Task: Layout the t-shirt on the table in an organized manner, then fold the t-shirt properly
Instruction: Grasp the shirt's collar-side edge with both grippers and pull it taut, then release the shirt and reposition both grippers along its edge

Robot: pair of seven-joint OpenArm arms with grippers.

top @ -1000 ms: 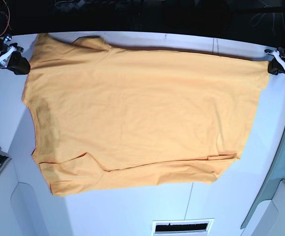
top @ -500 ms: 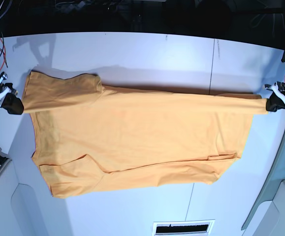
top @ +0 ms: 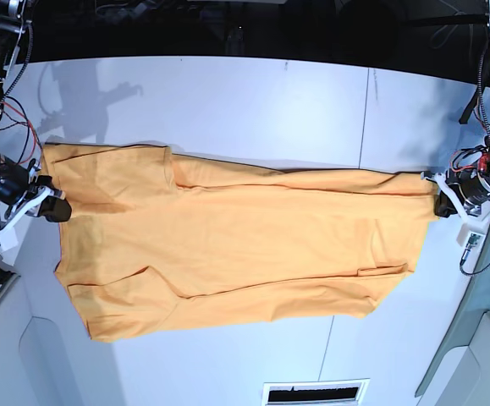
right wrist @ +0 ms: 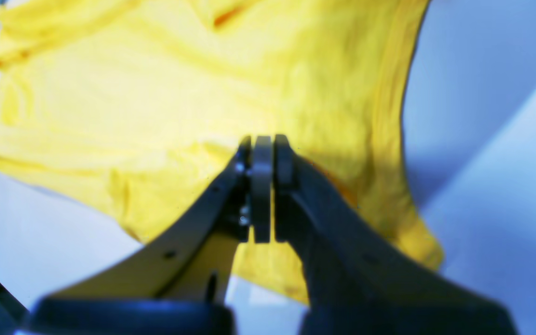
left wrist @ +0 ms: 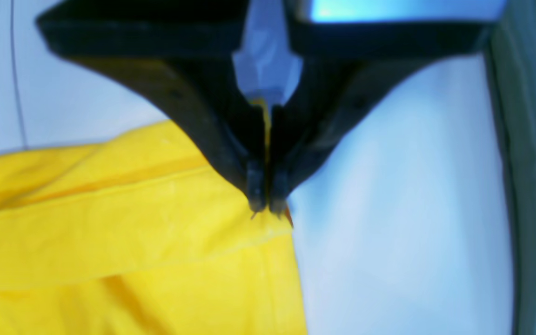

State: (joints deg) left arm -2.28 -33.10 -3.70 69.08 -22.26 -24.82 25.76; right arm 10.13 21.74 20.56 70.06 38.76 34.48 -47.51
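1. Two arms each grip one end of the t-shirt (top: 236, 245), which lies spread on the white counter (top: 228, 101) with its long axis running across the base view, from one arm to the other.
2. Left end effector (left wrist: 266, 207): jaws pressed together on a corner of the yellow cloth, a sliver of fabric visible between them. In the base view it sits at the shirt's far right corner (top: 443, 203).
3. Right end effector (right wrist: 262, 153): jaws closed with the cloth around them; the fabric spreads away from the tips and partly drapes to either side. In the base view it sits at the shirt's left edge (top: 56, 209).
4. Key relation: the shirt lies between the two end effectors, and the gripped edge forms the near border of a doubled-over layer. That border appears nearly straight between the grips, so the fold seems to be in progress.
5. Judgement: each arm is nearest its own corner; the coming move likely depends on both letting go of the held edge and gripping the far folded edge, keeping it parallel to the shirt's long axis.
6. The dark seam (top: 366, 110) crosses the counter beyond the shirt.
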